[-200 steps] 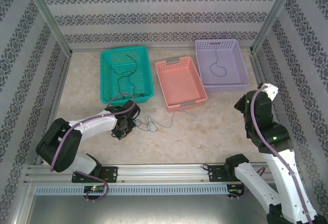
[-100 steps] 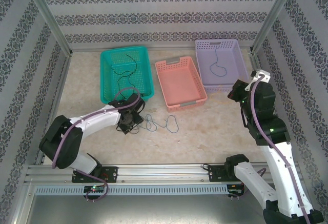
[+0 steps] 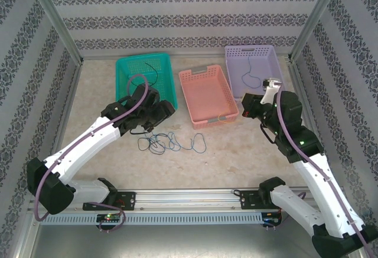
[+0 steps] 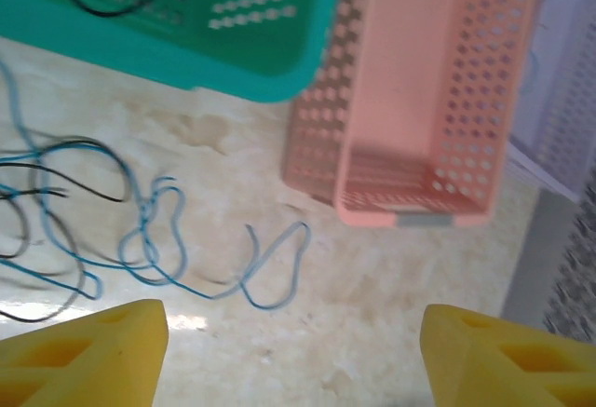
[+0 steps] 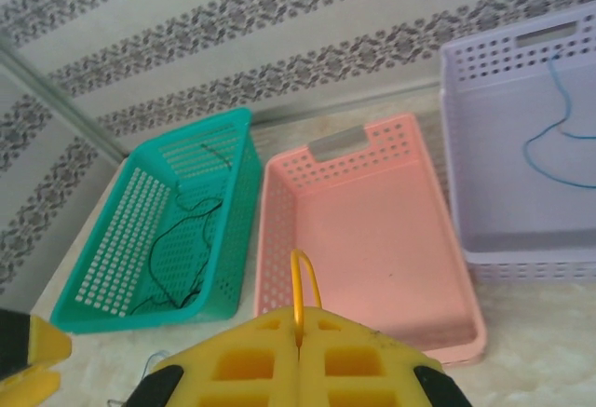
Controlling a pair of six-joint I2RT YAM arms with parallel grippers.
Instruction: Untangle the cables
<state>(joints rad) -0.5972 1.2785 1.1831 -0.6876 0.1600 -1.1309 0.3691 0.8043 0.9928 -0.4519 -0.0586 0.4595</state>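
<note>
Yellow-green cable (image 5: 295,286) pinched as a loop in right gripper (image 5: 300,318), fingers fully closed on it, above the near right corner of pink basket (image 3: 207,92). Cannot tell how far its tail trails, or whether free of the tangle (image 3: 168,143).

Left gripper (image 4: 293,318) spread wide, nothing between the fingers, hovering just left of pink basket's near left corner. Blue cable (image 4: 140,239) and black cable (image 4: 102,151) knotted together flat on the table (image 3: 236,152), just in front of that same corner, touching neither gripper.

Probable step: yellow-green one into pink basket, then a fresh grasp on the tangle.
- Right: lift enough to get the tail over the rim, move above the basket's middle, then release.
- Left: go for the blue outer loop nearest pink basket, apart from the black crossings. Pinch one strand only. Pull slow and low, away from the knot. Stop at any drag on the black.

Sorted already, by the look: second black cable (image 5: 200,208) in teal basket (image 3: 127,75) left of the pink one, second blue cable (image 5: 543,134) in purple basket (image 3: 266,69) right of it.

Surface: pale marbled top, smooth, probably slick under thin cable. Expect sliding of the whole tangle.

Room: patterned wallpaper (image 3: 189,22) behind and beside pink basket, aluminium posts (image 3: 59,25), rail (image 3: 189,196) on its near side.
</note>
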